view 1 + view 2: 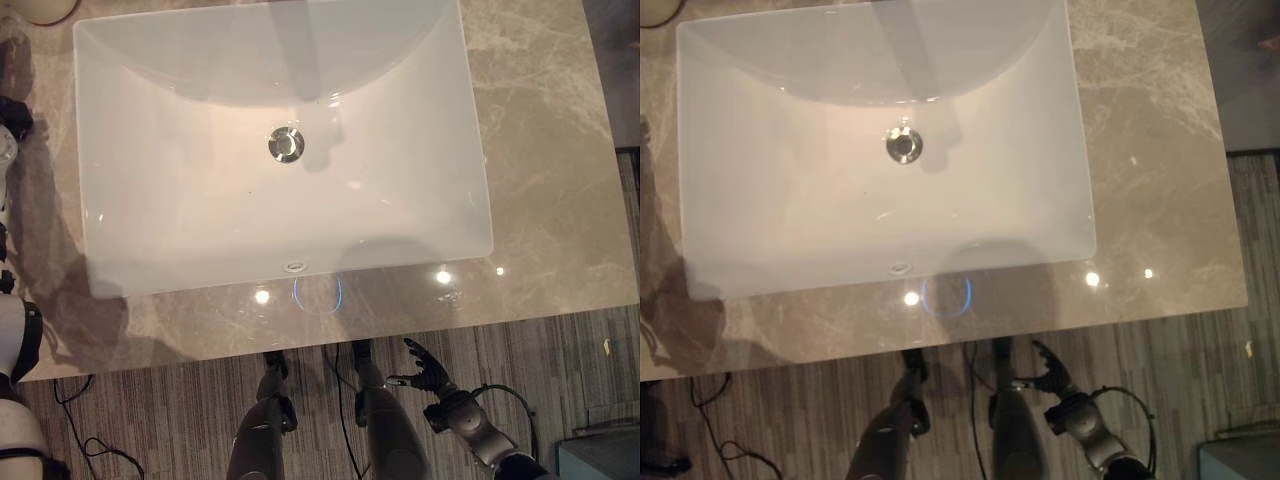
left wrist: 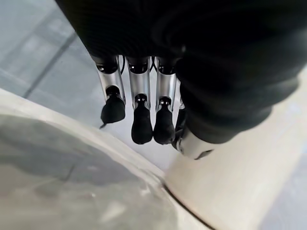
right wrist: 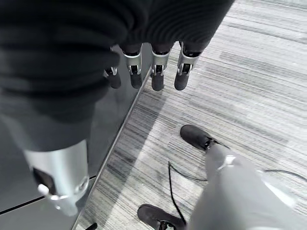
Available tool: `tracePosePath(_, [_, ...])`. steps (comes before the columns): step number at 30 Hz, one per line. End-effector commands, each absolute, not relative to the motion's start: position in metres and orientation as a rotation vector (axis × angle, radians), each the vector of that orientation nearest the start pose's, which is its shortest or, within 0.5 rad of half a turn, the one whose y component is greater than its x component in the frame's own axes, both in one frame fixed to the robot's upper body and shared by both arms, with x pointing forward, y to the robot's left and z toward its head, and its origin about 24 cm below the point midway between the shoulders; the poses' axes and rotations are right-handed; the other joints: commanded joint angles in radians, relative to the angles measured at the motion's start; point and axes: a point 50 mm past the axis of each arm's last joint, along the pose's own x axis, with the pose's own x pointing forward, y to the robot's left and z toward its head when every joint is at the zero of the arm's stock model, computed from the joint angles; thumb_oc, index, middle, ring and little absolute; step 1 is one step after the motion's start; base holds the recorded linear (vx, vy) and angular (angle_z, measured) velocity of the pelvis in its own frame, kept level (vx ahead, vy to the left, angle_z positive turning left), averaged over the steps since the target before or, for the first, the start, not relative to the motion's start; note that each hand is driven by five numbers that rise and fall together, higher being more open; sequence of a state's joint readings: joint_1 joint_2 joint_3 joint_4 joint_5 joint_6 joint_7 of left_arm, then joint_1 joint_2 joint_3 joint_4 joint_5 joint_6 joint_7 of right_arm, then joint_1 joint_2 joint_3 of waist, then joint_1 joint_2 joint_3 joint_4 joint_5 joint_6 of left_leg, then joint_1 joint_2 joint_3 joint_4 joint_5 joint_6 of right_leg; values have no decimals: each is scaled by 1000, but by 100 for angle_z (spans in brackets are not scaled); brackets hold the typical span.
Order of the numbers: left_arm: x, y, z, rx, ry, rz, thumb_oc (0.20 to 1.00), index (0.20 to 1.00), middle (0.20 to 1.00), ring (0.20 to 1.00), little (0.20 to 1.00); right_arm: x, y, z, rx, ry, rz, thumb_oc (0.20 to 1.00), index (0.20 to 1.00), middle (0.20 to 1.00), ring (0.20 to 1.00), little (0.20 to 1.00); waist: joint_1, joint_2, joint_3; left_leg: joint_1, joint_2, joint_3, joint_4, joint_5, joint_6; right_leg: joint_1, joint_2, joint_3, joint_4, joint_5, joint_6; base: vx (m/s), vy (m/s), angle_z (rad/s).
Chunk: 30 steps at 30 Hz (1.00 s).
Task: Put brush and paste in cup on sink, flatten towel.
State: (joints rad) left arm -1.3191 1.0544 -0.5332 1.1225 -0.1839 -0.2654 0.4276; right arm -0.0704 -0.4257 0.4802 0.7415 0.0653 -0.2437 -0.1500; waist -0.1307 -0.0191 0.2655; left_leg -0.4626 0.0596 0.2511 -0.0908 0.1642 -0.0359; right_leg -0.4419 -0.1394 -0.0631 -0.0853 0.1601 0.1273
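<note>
Brush, paste, cup, towel: unsighted around sink (image 1: 130, 260) on table (image 1: 540, 150), so bearing from either hand undetermined. Right hand (image 1: 428, 372) low before table edge, fingers relaxed, empty. Left hand (image 2: 141, 115) curled nearly shut, empty.

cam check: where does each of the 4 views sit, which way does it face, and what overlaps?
Left eye view: on the head, facing down on the white rectangular sink basin with its round chrome drain, set in a beige marble countertop; right hand low over the striped grey floor.
Right eye view: same head, slightly offset; shares basin, drain, countertop and right hand with the left eye.
Left wrist view: along the left hand, fingers curled nearly shut, beside a pale curved surface I cannot identify.
Right wrist view: along the right hand, facing the striped floor, shared with the eye views.
</note>
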Motion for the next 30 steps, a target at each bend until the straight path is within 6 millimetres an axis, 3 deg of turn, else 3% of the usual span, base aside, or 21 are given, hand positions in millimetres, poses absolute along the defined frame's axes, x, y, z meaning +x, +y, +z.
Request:
tracePosePath(1, [332, 361, 375, 849, -548, 859, 200, 200, 200, 200, 200, 205, -221, -72, -499, 426, 144, 1000, 1000, 1000, 1000, 1000, -39, -5, 22, 71, 30, -36, 4, -71, -57, 68, -86, -3, -2, 81, 134, 18, 44, -1])
tracePosePath(4, [330, 357, 384, 889, -564, 857, 200, 200, 200, 200, 200, 204, -220, -70, -487, 417, 156, 1000, 1000, 1000, 1000, 1000, -44, -12, 19, 64, 34, -33, 4, -70, -58, 59, -81, 3, -2, 94, 134, 0, 0, 0])
tracePosePath(8, [335, 329, 398, 1059, -681, 802, 200, 200, 200, 200, 200, 194, -220, -68, -490, 402, 207, 1000, 1000, 1000, 1000, 1000, -51, -22, 2, 47, 42, -43, 4, -70, -58, 49, -76, 7, -2, 96, 134, 6, 22, 0])
tracePosePath(15, [350, 309, 382, 1156, -688, 712, 200, 200, 200, 200, 200, 192, -217, -64, -513, 377, 247, 1000, 1000, 1000, 1000, 1000, -51, -24, -6, 51, 40, -50, 4, -74, -54, 52, -80, 5, -2, 72, 134, 1, 7, 0])
tracePosePath(30, [353, 331, 341, 1059, -572, 754, 200, 200, 200, 200, 200, 192, -212, -69, -523, 395, 272, 1000, 1000, 1000, 1000, 1000, -20, -47, -25, 108, 52, -75, 4, -64, -63, 135, -67, -38, -2, 27, 120, -6, -25, 0])
